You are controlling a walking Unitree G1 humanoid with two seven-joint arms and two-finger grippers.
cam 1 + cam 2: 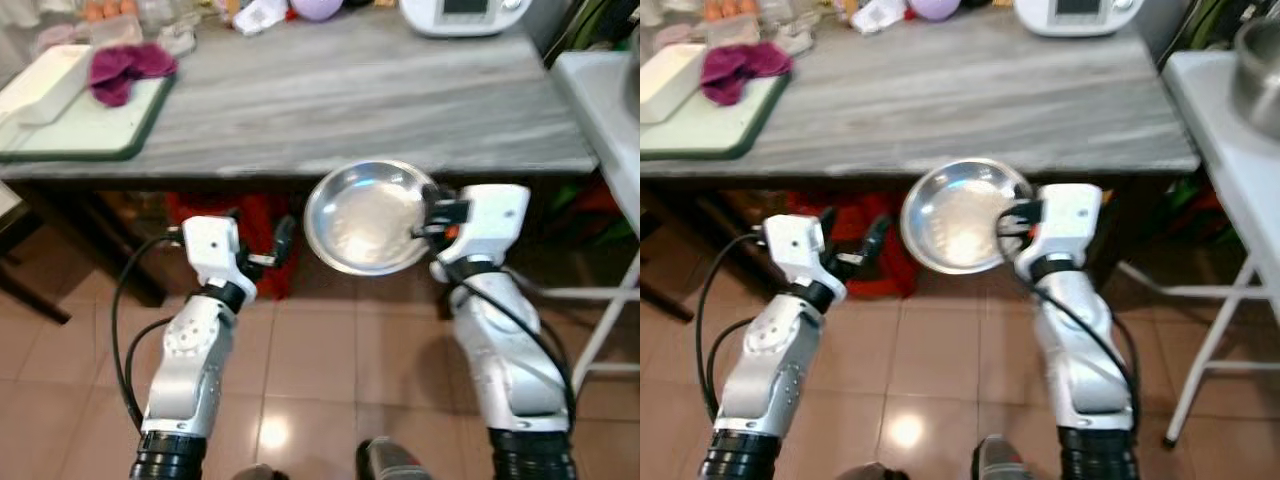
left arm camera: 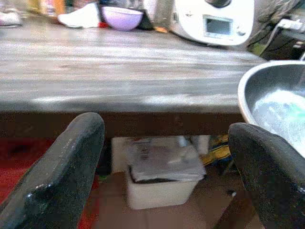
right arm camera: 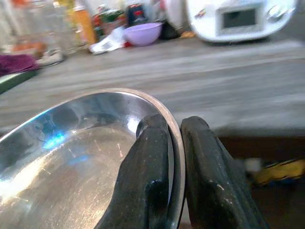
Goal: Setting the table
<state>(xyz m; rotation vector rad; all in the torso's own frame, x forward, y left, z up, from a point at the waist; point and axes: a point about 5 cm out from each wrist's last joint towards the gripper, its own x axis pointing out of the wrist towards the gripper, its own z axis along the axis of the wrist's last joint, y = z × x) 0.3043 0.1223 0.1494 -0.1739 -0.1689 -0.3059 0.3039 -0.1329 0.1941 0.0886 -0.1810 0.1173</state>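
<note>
Pinching the rim of a steel bowl (image 1: 368, 217), the right gripper (image 1: 428, 218) holds it just in front of the table's (image 1: 380, 100) near edge, over tiled floor (image 1: 320, 350). The left gripper (image 1: 268, 250) hangs beside it, fingers apart. Broad bare tabletop lies ahead.

Steel bowl (image 1: 368, 218): round, shallow, shiny, empty as far as the glare lets me see. Held in the air, tilted with its open side toward the camera, just in front of the bench (image 1: 340, 100) near edge and partly overlapping it. Right gripper (image 3: 175, 143) pinches its rim, one finger inside, one outside.
</note>
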